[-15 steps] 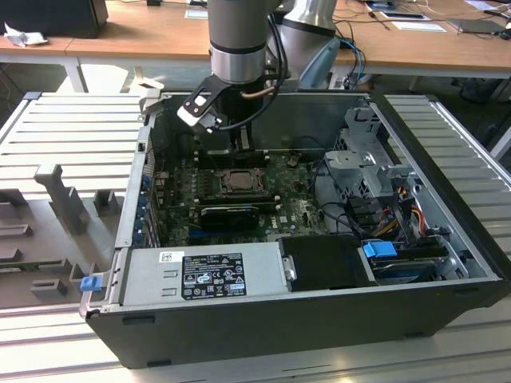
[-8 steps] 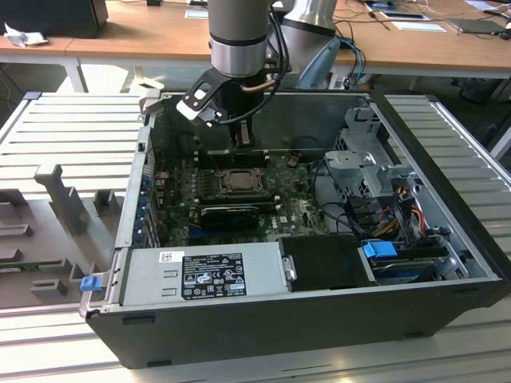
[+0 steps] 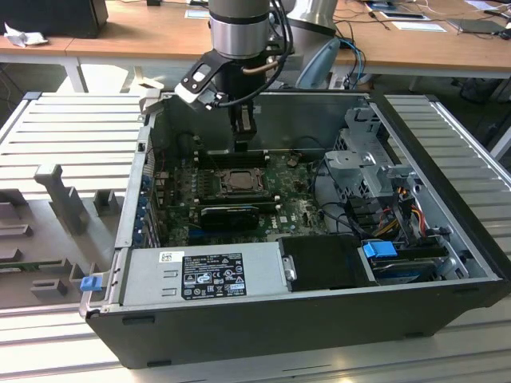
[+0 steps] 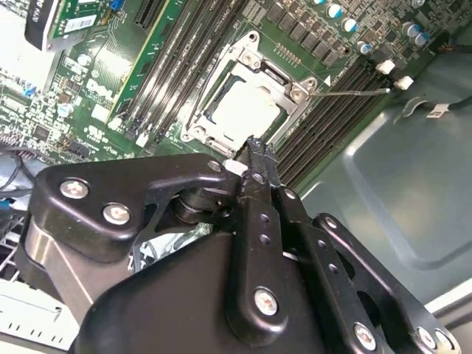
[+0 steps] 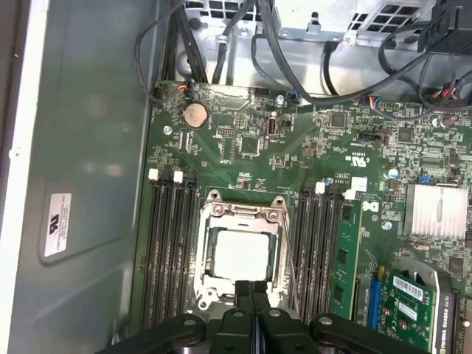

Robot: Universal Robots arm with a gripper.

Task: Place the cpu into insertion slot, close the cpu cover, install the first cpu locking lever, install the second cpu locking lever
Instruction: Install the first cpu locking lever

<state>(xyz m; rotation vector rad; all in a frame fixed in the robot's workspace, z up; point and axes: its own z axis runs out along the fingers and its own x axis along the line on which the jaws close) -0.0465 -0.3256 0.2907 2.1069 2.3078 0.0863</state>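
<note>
Cpu (image 5: pixel 240 254): a small flat square chip, pale silver-beige, plain-faced and glaring under the light. In both wrist views it lies seated in the insertion slot (image 5: pixel 200 293), on the green motherboard (image 5: pixel 243 158) between two banks of black memory slots. The cpu cover (image 5: pixel 243 214), a thin silver-grey metal frame, lies flat over it, and the chip shows through its central window. A thin metal lever (image 4: pixel 350 91) runs alongside the socket, on the side next to the nearer memory bank.

The gripper (image 5: pixel 252 293) has its two black fingers pressed together with nothing seen between them. Its tip stands over the socket's edge; contact with the frame cannot be confirmed. In the exterior view the gripper (image 3: pixel 243 132) hangs inside the open computer case (image 3: pixel 263 323), above the socket's far side, near the case's back wall. The case rests on a ribbed grey desk (image 3: pixel 72 132).

Labels: a white label with dark print (image 5: pixel 57 225) is stuck on the grey case wall beside the board. A white sticker (image 5: pixel 358 186) sits on the board near the second memory bank. In the exterior view the power supply (image 3: pixel 156 275) carries a black-and-white label (image 3: pixel 211 275). None of the print on these is legible. A silver finned heatsink (image 5: pixel 439 210) stands on the board, well apart from the socket.
</note>
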